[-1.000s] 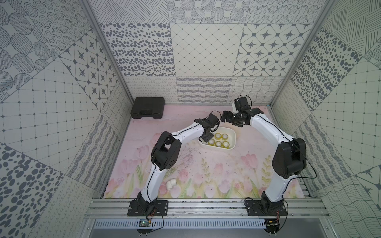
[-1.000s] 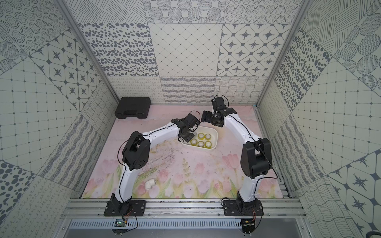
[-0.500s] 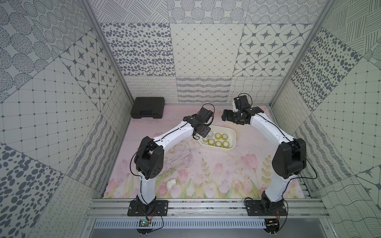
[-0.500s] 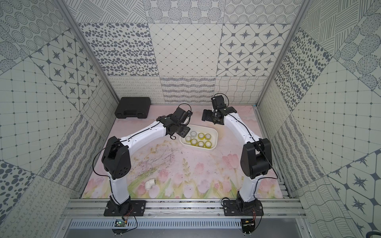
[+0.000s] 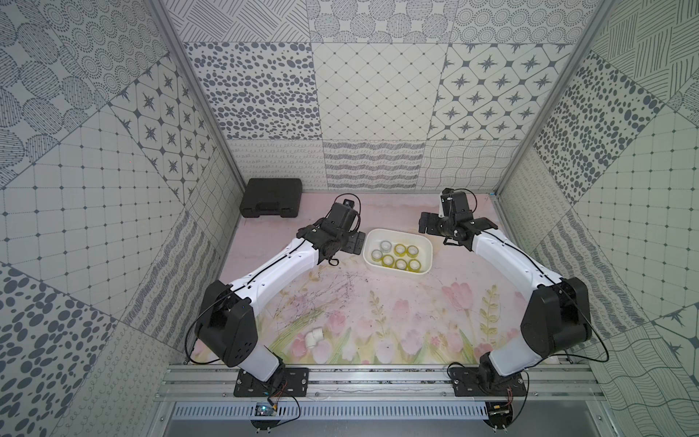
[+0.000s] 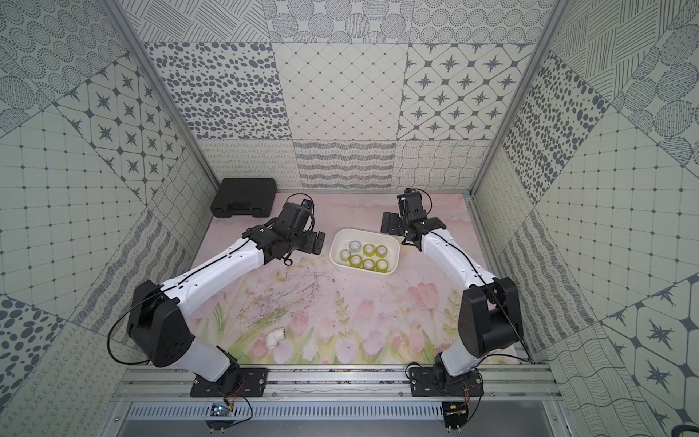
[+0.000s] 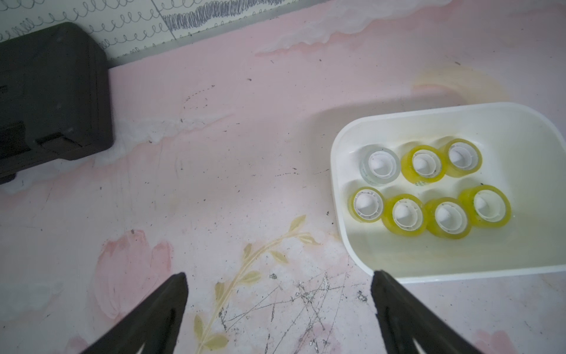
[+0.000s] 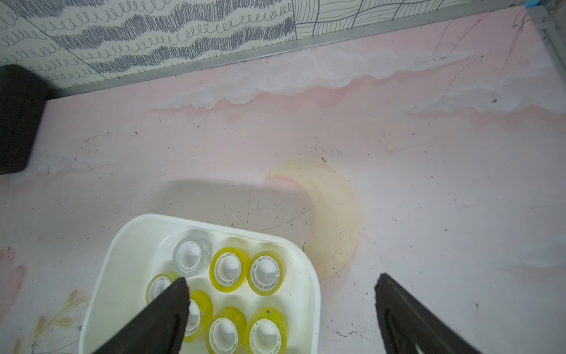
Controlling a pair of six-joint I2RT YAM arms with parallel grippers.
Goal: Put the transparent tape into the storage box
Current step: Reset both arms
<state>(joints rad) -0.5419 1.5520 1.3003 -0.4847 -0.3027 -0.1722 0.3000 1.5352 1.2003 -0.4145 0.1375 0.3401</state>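
Transparent tape (image 7: 422,167): seven rolls flat in storage box (image 7: 490,122); left gripper (image 7: 278,274) now withdrawn beside it, newly spread wide, empty; right gripper (image 8: 281,278) wide, empty; task appears complete.

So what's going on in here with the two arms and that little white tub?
Two robot arms are sorting rolls of clear tape into the white storage box. Seven tape rolls sit inside it, six yellowish and one greyish. The left gripper and right gripper are both open and hold nothing, hanging close to the box. Outside it lie only a black case at the back and a white pipe elbow near the front, so the job looks done.
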